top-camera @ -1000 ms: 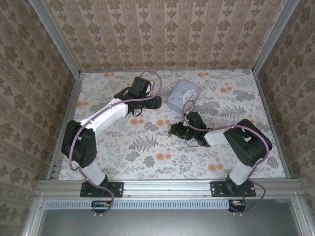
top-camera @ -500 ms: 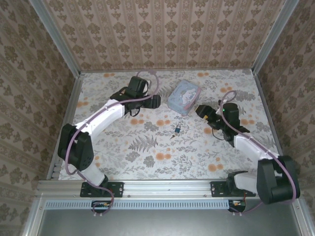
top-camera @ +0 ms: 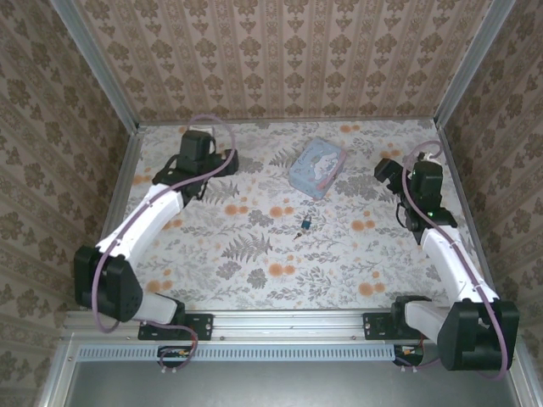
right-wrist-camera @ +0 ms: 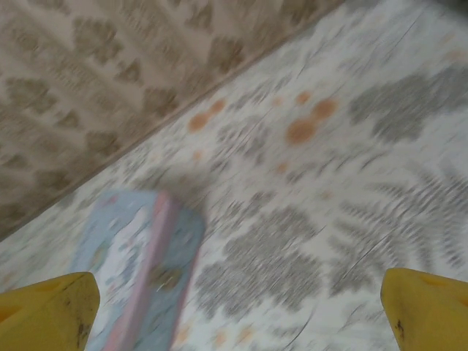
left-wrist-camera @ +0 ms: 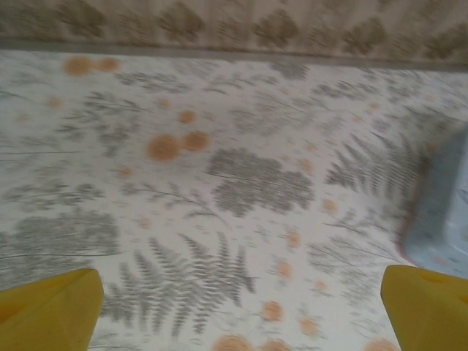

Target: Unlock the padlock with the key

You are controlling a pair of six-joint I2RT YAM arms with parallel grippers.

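The tiny dark padlock (top-camera: 304, 223) lies on the flowered tabletop near the middle, free of both grippers. A thin sliver that may be the key (top-camera: 297, 233) pokes out at its lower left; it is too small to tell whether it sits in the lock. My left gripper (top-camera: 229, 159) hovers at the back left, and in the left wrist view it (left-wrist-camera: 241, 314) is open, with bare tabletop between the yellow fingertips (left-wrist-camera: 51, 311). My right gripper (top-camera: 383, 170) is at the back right, well away from the padlock, and in the right wrist view it (right-wrist-camera: 241, 314) is open and holds nothing.
A pale blue printed tin (top-camera: 317, 167) rests at the back centre between the two grippers; it is also at the right edge of the left wrist view (left-wrist-camera: 442, 212) and at the lower left of the right wrist view (right-wrist-camera: 139, 278). Patterned walls (top-camera: 280, 59) enclose the table.
The right arm has swung from the padlock at the middle out to the back right, its gripper opening. The left arm has pulled back to the left. The padlock stays on the table.
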